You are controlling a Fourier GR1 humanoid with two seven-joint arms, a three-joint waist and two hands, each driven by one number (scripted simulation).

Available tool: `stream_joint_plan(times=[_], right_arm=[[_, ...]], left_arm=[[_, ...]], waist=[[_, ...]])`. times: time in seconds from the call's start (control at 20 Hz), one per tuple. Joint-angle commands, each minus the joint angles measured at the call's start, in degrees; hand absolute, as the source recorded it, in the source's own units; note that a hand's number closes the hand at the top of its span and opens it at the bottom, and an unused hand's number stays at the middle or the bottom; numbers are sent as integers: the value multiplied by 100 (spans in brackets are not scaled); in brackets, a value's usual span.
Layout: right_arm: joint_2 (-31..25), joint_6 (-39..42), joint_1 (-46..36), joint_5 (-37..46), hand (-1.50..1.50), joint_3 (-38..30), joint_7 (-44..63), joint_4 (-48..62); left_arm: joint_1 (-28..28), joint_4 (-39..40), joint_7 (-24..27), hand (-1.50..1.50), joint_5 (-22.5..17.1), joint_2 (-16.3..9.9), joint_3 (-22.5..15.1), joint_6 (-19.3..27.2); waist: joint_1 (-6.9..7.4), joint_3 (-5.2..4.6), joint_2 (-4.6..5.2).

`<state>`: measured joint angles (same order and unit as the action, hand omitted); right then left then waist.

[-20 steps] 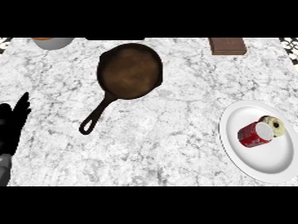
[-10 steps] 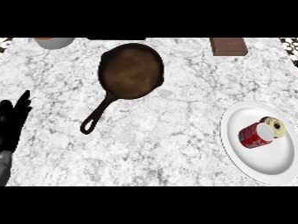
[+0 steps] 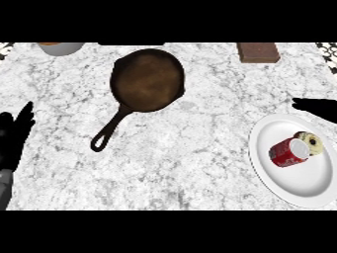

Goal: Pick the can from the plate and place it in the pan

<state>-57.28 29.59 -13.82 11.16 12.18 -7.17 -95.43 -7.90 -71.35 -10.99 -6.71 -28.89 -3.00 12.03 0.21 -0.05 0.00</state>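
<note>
Marble counter point(image 3: 200, 163) is carrying the pan point(image 3: 147, 79) upper centre; red can point(image 3: 289, 152), label unreadable, is lying on the plate point(image 3: 302, 185) lower right. Right hand point(image 3: 330, 108) is showing straight fingers above it; left hand point(image 3: 9, 141) is resting open, lower left.

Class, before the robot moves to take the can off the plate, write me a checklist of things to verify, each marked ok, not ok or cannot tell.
1. Red can lies on its side on the white oval plate: ok.
2. Dark round cast-iron pan holds nothing: ok.
3. Small pale round item touches the can: not ok, it may get in the way.
4. Right hand near the plate's upper right edge, fingers straight, holding nothing: ok.
5. Left hand resting open at the left edge, away from the pan's handle: ok.
6. Marble counter between plate and pan is bare: ok.
</note>
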Motion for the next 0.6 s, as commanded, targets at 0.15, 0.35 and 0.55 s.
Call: stream_joint_plan(times=[0.15,0.35,0.55], right_arm=[[809,-96,-85,1278,-150,410,-95,550],[952,-221,579,1632,-150,244,247,-206],[1141,-10,268,2062,-150,108,113,180]], left_arm=[[-153,128,-52,0,210,72,155,-202],[387,-415,-14,0,352,268,205,-32],[350,-618,-155,0,485,316,292,-98]], waist=[[7,6,11],[-23,6,-8],[-2,6,-5]])
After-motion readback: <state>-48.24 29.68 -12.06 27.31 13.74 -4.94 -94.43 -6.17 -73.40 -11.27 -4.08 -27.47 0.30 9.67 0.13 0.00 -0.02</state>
